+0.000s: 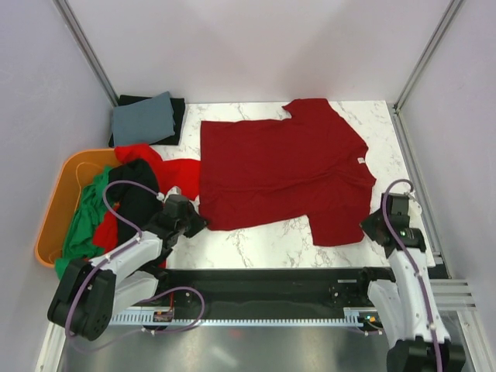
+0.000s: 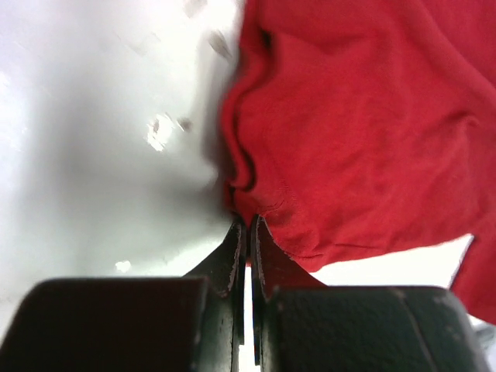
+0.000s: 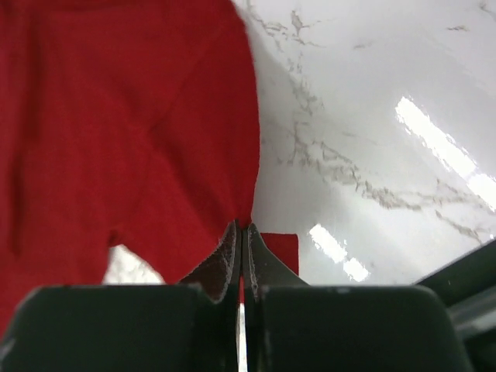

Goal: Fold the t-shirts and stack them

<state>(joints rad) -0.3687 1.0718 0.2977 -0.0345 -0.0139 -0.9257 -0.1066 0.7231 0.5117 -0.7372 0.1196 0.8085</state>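
A dark red t-shirt (image 1: 283, 167) lies spread flat on the marble table, collar towards the right side. My left gripper (image 1: 195, 223) is at its near left corner. In the left wrist view the gripper (image 2: 248, 221) is shut on the edge of the red cloth (image 2: 349, 132). My right gripper (image 1: 366, 226) is at the shirt's near right corner. In the right wrist view it (image 3: 242, 227) is shut, pinching the edge of the shirt (image 3: 132, 132). A bright red t-shirt (image 1: 174, 172), a green one (image 1: 81, 229) and a black one (image 1: 136, 198) are heaped at the left.
An orange tub (image 1: 54, 209) at the left edge holds the heap of shirts, which spills over its rim. A folded grey-blue shirt lies on a black one (image 1: 143, 118) at the back left corner. Grey walls close in both sides and the back.
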